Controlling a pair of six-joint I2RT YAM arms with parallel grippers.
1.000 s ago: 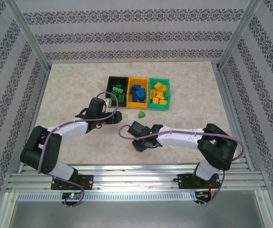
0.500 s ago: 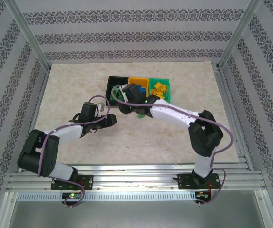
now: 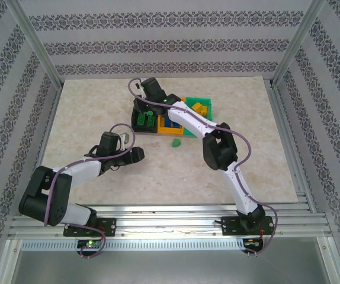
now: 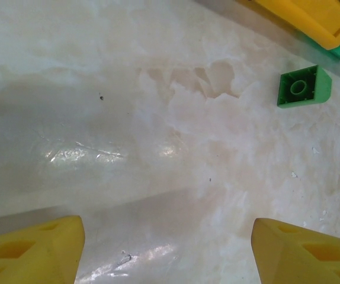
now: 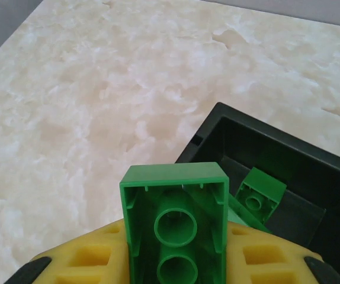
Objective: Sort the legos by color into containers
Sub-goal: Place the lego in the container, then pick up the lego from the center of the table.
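1. The right gripper (image 5: 180,261) is clamped on a green brick (image 5: 175,228), its yellow pads pressing the brick's 2 sides, hollow underside facing the wrist camera.
2. It hangs above the black bin (image 5: 279,168), the leftmost of the 3 joined containers, which already has green bricks (image 5: 257,193) in it. The step in hand looks like the drop.
3. In the wrist view the held brick lines up with the bin's corner rather than its middle, with bare counter (image 5: 81,100) just beyond. I would carry it further over the dark interior before letting go, so it cannot clip the rim and bounce out.
4. Lower it close to the bricks inside, then part the pads fully and lift straight up; a high drop could make it hop into the neighbouring orange bin (image 3: 171,123), which has blue bricks in it.
5. The left gripper (image 4: 170,254) is wide open with nothing between its pads, low over the counter. A loose green brick (image 4: 303,87) lies ahead of it, just in front of the bins, and is probably the next pick.
6. Keep the left arm clear of the right arm's path back from the bins.
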